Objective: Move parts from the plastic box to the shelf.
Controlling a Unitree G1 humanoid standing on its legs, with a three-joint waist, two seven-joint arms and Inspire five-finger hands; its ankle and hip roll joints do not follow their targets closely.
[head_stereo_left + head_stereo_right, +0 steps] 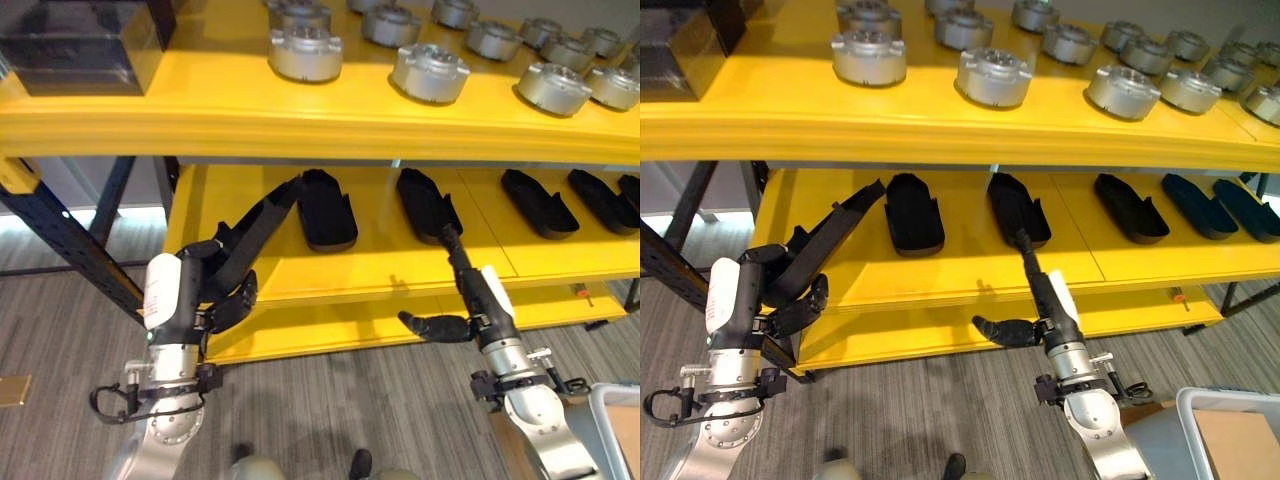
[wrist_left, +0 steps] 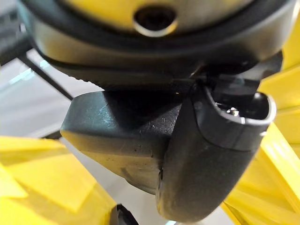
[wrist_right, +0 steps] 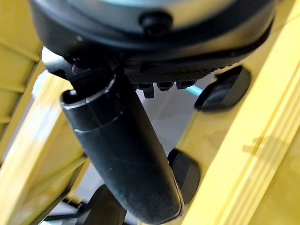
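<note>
My left hand point(image 1: 222, 285) is shut on a long black part point(image 1: 262, 222), which slants up from the hand so its far end reaches over the yellow middle shelf point(image 1: 380, 262), beside another black part point(image 1: 327, 208) lying there. My right hand point(image 1: 470, 300) is open: its straight fingers point(image 1: 456, 250) point up onto the shelf edge by the near end of a second lying black part point(image 1: 427, 203), and its thumb point(image 1: 432, 326) sticks out to the left, also seen as the thumb point(image 3: 124, 154). The plastic box point(image 1: 1232, 402) stands at the lower right.
More black parts point(image 1: 538, 203) lie along the middle shelf to the right. The top shelf point(image 1: 300, 120) carries several round silver metal parts point(image 1: 430, 72) and a dark box point(image 1: 85, 45) at its left. A dark slanted frame leg point(image 1: 70, 245) stands left of the shelf.
</note>
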